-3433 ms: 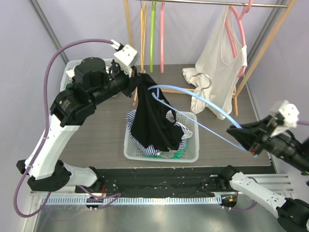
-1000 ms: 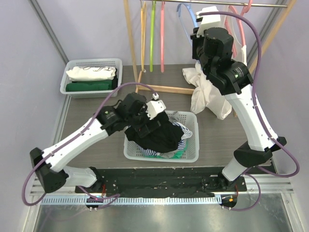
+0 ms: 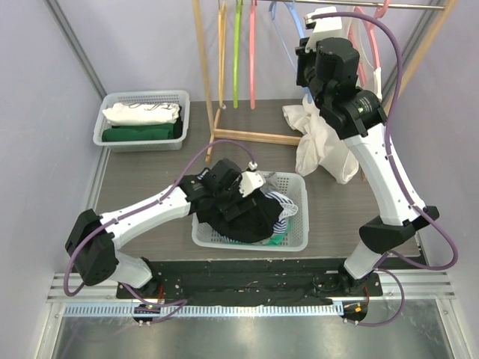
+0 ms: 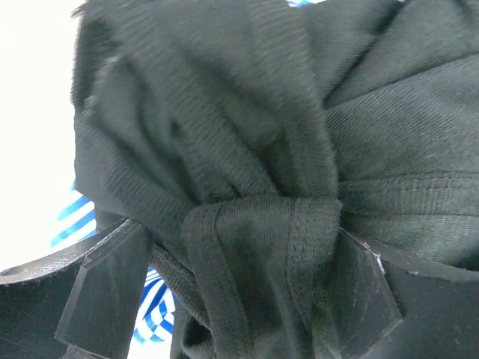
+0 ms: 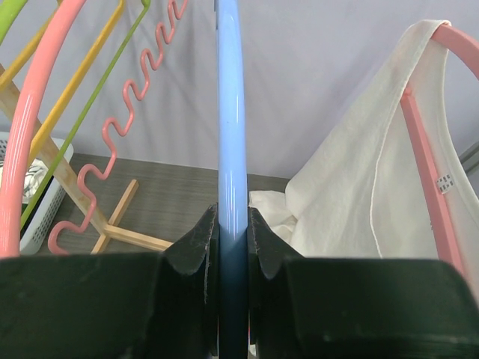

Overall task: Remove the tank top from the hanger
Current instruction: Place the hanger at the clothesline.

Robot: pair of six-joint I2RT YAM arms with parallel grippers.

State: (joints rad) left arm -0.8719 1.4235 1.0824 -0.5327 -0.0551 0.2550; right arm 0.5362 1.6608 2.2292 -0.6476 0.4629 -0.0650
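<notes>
The black tank top (image 3: 241, 217) lies bunched in the white basket (image 3: 299, 228), off the hanger. My left gripper (image 3: 243, 196) is down on the pile. In the left wrist view its fingers stand wide apart, open, with a fold of the tank top (image 4: 262, 157) between them at the gripper (image 4: 239, 292). A gap shows beside the left finger (image 4: 105, 292). Up at the clothes rail, my right gripper (image 3: 305, 39) is shut on the blue hanger (image 3: 284, 16). The right wrist view shows the hanger's bar (image 5: 230, 134) pinched between the jaws of the gripper (image 5: 232, 232), bare of clothing.
A white garment (image 3: 333, 120) hangs on a pink hanger (image 5: 423, 157) at the rail's right end. Orange, green and pink hangers (image 3: 236, 52) hang at its left. A small basket of folded clothes (image 3: 142, 123) stands at the back left. The rack's wooden foot (image 3: 251, 137) crosses the table.
The tank top has come off the blue hanger and dropped into the basket with my left gripper, which has sunk further right. My right arm carried the bare hanger up to the rail.
</notes>
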